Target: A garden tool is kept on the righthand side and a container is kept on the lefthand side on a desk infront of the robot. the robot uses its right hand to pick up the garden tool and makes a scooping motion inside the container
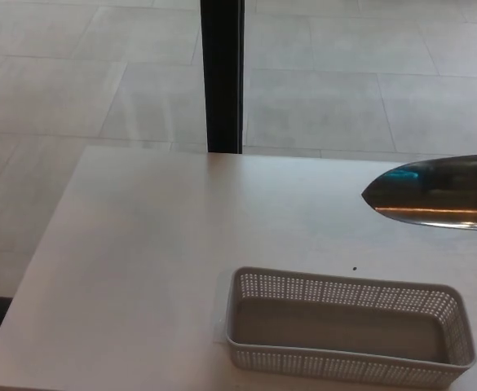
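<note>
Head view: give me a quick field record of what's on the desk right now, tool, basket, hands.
tool: shiny metal trowel blade, entering from the right edge, tip pointing left
tool position: beyond the basket in the picture, not in it; whether it touches the desk cannot be told
container: grey perforated basket, near edge of white desk, nothing inside
tool handle: out of frame
left hand: not in view
right hand: not in view
background: black post, tiled floor
</note>
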Available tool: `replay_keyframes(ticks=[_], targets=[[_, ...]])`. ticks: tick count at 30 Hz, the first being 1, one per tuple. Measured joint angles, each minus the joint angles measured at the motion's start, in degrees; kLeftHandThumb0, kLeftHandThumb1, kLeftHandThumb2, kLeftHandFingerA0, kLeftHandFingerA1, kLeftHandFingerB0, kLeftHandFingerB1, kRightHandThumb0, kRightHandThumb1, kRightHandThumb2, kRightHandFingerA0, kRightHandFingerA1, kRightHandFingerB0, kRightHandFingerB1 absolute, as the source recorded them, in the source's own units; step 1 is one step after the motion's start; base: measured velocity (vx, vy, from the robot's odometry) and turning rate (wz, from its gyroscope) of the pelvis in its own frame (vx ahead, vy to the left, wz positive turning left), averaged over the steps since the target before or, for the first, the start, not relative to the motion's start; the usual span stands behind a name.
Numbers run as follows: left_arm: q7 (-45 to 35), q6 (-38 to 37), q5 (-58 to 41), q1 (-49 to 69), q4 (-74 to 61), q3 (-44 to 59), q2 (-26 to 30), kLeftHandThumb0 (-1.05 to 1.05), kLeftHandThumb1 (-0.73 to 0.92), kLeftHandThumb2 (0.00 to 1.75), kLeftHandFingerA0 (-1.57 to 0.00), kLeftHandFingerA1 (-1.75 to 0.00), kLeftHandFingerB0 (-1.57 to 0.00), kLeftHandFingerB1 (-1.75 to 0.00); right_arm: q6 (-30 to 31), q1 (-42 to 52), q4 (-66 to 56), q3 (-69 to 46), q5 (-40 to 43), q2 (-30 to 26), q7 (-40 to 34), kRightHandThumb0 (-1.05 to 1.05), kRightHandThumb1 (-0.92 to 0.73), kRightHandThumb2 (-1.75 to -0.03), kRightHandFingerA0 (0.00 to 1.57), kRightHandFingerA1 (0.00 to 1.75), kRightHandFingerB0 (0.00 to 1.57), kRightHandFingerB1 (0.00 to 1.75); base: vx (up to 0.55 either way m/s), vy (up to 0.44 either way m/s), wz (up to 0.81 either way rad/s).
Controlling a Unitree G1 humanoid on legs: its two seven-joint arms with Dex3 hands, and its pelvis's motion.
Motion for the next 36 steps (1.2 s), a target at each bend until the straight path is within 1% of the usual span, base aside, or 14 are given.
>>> replay_keyframes(ticks=[5,6,8,9,13,14,19,25,26,27,28,32,35,36], targets=[[-0.3,0.0,0.1,-0.2,0.1,-0.3,0.3,-0.63,-0.07,1.52,-0.89,-1.16,-0.77,-1.09,-1.7,1.1,-0.4,-1.5,0.7,-1.5,2.6,-0.23,-0.62,-0.77,1.0,1.69,0.73,1.33,0.0,0.0,0.0],[-0.3,0.0,0.1,-0.2,0.1,-0.3,0.4,-0.68,-0.12,1.58,-0.82,-1.17,-0.73,-1.1,-2.0,1.2,-0.3,-1.6,0.7,-1.6,2.8,-0.27,-0.66,-0.68,0.84,1.64,0.81,0.79,0.0,0.0,0.0],[-0.4,0.0,0.1,-0.4,0.2,-0.2,0.4,-0.63,-0.04,1.48,-1.0,-1.22,-0.8,-1.11,-2.4,1.3,-0.3,-1.7,0.7,-1.6,3.3,-0.29,-0.65,-0.73,0.87,1.61,0.85,0.84,0.0,0.0,0.0],[-0.4,0.0,0.1,-0.4,0.3,-0.2,0.4,-0.62,-0.07,1.51,-1.07,-1.27,-0.85,-1.15,-2.5,1.3,-0.2,-1.7,0.6,-1.6,3.5,-0.19,-0.6,-0.85,0.94,1.72,0.69,1.4,0.0,0.0,0.0],[-0.4,0.0,0.0,-0.4,0.3,-0.2,0.4,-0.59,-0.07,1.51,-1.0,-1.22,-0.88,-1.15,-3.3,1.3,-0.1,-1.6,0.3,-1.6,3.9,-0.24,-0.53,-0.92,0.84,1.75,0.73,1.55,0.0,0.0,0.0],[-0.4,0.0,0.1,-0.4,0.3,-0.2,0.4,-0.56,-0.24,1.61,-0.94,-1.22,-0.78,-1.15,-3.5,1.3,-0.1,-1.5,0.1,-1.6,3.9,-0.24,-0.53,-0.89,0.82,1.71,0.81,1.31,0.0,0.0,0.0],[-0.5,0.0,-0.1,-0.4,0.4,0.2,0.4,-0.66,-0.15,1.64,-0.85,-1.22,-0.76,-1.15,-4.4,2.1,-1.0,-0.4,-1.8,-1.6,4.1,-0.18,-0.58,-0.82,0.91,1.7,0.67,1.4,0.0,0.0,0.0],[-0.6,0.0,-0.1,-0.7,0.3,0.4,0.4,-0.64,-0.06,1.54,-0.92,-1.2,-0.82,-1.13,-6.7,3.2,-1.9,0.7,-4.9,-1.5,2.8,-0.21,-0.53,-0.82,0.89,1.54,0.96,0.85,0.0,0.0,0.0],[-0.6,0.0,-0.1,-0.7,0.3,0.3,0.4,-0.64,-0.06,1.54,-0.92,-1.2,-0.82,-1.13,-6.8,3.2,-2.1,0.8,-5.3,-1.5,2.6,-0.21,-0.53,-0.82,0.89,1.54,0.96,0.85,0.0,0.0,0.0],[-0.6,0.0,-0.1,-0.8,0.3,0.3,0.4,-0.65,-0.09,1.58,-0.91,-1.2,-0.81,-1.14,-7.0,3.2,-2.4,0.9,-5.9,-1.5,2.4,-0.16,-0.56,-0.77,0.86,1.61,0.86,1.15,0.0,0.0,0.0],[-0.6,0.0,0.0,-0.8,0.3,0.3,0.4,-0.64,-0.07,1.53,-0.92,-1.19,-0.82,-1.12,-7.1,3.3,-2.6,0.9,-6.3,-1.5,2.3,-0.2,-0.56,-0.74,0.86,1.56,0.92,0.95,0.0,0.0,0.0],[-0.6,0.0,-0.1,-0.9,0.3,0.3,0.4,-0.66,-0.14,1.62,-0.87,-1.2,-0.79,-1.14,-7.5,4.3,-3.8,0.7,-6.9,-1.5,1.8,-0.15,-0.59,-0.67,0.88,1.62,0.88,1.08,0.0,0.0,0.0],[-0.6,0.0,-0.1,-1.0,0.3,0.3,0.4,-0.66,-0.06,1.55,-1.05,-1.26,-0.86,-1.15,-7.8,4.9,-4.0,0.6,-7.5,-1.5,1.3,-0.18,-0.62,-0.67,0.86,1.59,0.91,0.84,0.0,0.0,0.0],[-0.6,0.0,-0.1,-1.0,0.3,0.3,0.4,-0.64,-0.1,1.61,-0.94,-1.22,-0.83,-1.15,-7.9,5.1,-4.0,0.6,-7.9,-1.5,1.0,-0.22,-0.62,-0.7,0.86,1.5,0.88,0.76,0.0,0.0,0.0]])
